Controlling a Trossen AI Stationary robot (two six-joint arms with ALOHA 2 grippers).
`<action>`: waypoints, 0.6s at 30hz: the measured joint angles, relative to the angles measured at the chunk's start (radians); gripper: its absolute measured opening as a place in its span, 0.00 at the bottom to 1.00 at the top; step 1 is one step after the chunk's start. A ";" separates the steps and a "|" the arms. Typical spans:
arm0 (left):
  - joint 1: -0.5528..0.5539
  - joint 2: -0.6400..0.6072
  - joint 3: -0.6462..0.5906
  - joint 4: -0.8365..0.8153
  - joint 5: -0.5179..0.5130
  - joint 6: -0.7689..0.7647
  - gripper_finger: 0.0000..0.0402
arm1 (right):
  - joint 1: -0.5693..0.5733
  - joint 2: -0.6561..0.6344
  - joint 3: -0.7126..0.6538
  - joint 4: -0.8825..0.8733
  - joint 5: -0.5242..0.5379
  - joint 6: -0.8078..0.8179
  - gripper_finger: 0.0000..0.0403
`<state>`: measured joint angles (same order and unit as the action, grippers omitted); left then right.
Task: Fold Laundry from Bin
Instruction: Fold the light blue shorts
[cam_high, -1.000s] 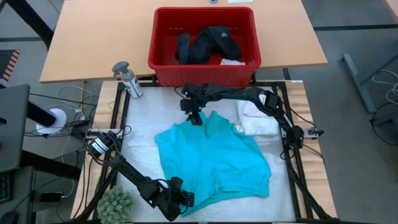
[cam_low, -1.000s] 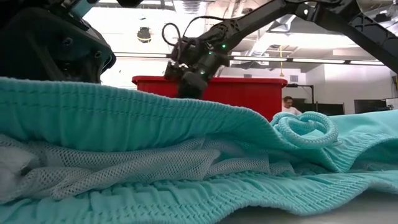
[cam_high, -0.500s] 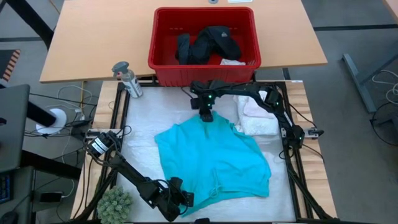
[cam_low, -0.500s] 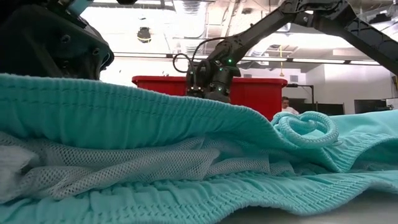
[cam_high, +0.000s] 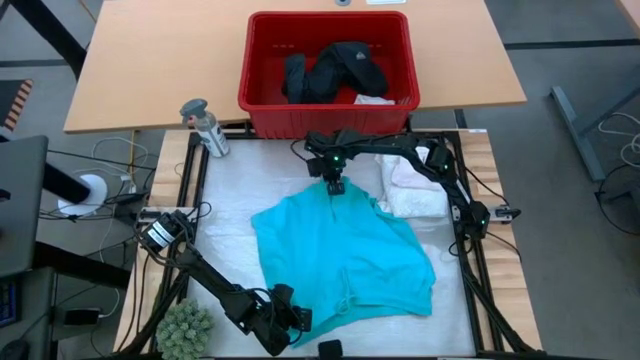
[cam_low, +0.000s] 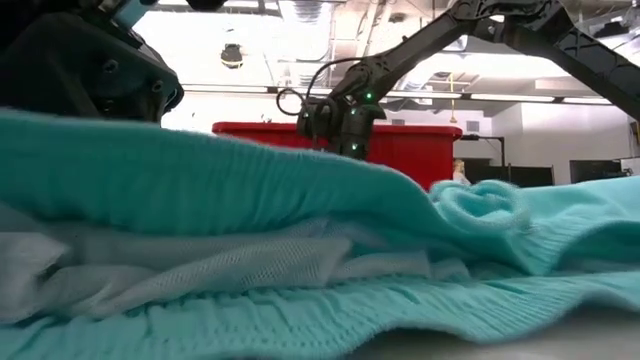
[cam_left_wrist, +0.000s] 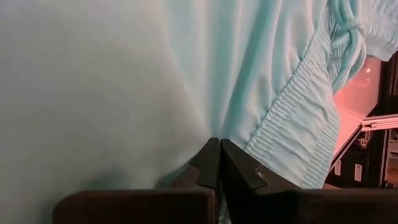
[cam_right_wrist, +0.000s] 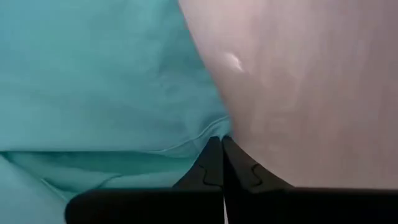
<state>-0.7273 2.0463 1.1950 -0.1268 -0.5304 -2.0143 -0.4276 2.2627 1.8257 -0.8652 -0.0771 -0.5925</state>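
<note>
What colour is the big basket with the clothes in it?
The basket is red, clearest in the high view.

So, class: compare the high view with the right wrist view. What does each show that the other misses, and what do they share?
Only the high view shows the red bin holding black clothing, the spray bottle, the folded white piece and the left gripper at the turquoise garment's near corner. Only the right wrist view shows the right gripper shut on the garment's hem beside the bare white table cover. Both show the turquoise garment and the right gripper at its far edge.
</note>
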 joint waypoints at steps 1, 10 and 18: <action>0.000 0.000 0.000 0.000 0.000 0.000 0.00 | -0.004 0.000 0.003 -0.011 0.018 -0.005 0.04; 0.000 0.000 0.000 0.000 -0.005 -0.005 0.00 | -0.042 -0.013 0.046 -0.133 -0.013 0.024 0.16; 0.000 0.000 0.000 -0.003 -0.005 -0.005 0.00 | -0.048 -0.161 0.063 -0.064 -0.248 0.015 0.25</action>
<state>-0.7269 2.0464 1.1950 -0.1295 -0.5354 -2.0197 -0.4751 2.1013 1.8889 -0.9288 -0.3250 -0.5778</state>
